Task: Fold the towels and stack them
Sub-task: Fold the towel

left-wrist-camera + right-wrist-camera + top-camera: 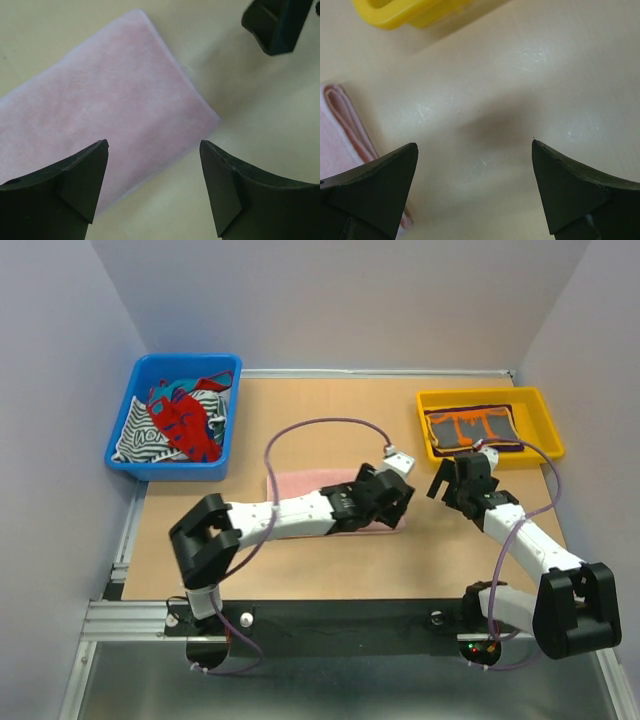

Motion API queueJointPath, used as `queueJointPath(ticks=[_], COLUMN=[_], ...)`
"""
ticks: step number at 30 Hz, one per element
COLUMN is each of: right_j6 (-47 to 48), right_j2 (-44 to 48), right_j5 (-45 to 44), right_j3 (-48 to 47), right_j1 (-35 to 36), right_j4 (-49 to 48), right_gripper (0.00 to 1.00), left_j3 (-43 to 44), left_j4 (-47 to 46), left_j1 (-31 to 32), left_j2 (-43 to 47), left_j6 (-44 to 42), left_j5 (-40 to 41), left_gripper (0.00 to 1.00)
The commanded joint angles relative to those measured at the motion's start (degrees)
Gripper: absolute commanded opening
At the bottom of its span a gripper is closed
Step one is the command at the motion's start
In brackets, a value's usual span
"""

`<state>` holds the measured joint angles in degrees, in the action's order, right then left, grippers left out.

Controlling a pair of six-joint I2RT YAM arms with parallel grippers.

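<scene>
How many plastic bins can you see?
2: a blue bin at the far left holding crumpled cloths, a yellow bin at the far right holding a folded towel.

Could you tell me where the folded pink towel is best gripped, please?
Probably the right short end of the pink towel, approached low from the right: it lies flat on the table, and the right wrist view shows its layers stacked there, so a jaw could slide beneath them all.

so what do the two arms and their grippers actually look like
The left arm and right arm are white tubular links joined by bulky black housings, each trailing a thin purple cable. The left gripper and right gripper carry plain black wedge-shaped fingers.
</scene>
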<state>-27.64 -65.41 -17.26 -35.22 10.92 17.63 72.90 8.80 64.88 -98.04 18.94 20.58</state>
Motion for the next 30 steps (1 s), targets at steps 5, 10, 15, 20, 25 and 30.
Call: queueJointPath(ticks=[5,10,15,20,25,30], right_j6=[-0.2,-0.2,-0.6,-0.9,-1.5,-1.4], right_j2=[-0.7,-0.4,0.3,0.5,0.7,1.1], right_j5=[2.3,4.2,5.4,7.1,9.1,12.0], right_j3=[-2.0,-1.1,-0.3,0.7,1.6,2.5], right_j1=[-3.2,-3.3,-3.3,-3.3,-3.3,-3.3], right_j4=[0.7,0.6,0.3,0.0,-0.8,-1.7], right_gripper=[1.00,1.00,1.00,1.00,1.00,1.00], left_j3=[16.7,20.5,20.7,20.9,21.4,19.9], left_j4=[4.8,7.6,8.3,8.0,7.6,7.6], left_j1=[6.7,7.0,7.1,7.6,8.2,8.1], left_j2=[-14.3,-19.6,-22.7,-24.6,-26.8,-28.3], left_j6=[-9.5,-10.1,-10.1,-9.9,-9.3,-6.8], left_j5=[4.1,5.6,4.6,3.9,3.1,4.2], left_gripper=[0.77,0.76,0.74,0.73,0.73,0.50])
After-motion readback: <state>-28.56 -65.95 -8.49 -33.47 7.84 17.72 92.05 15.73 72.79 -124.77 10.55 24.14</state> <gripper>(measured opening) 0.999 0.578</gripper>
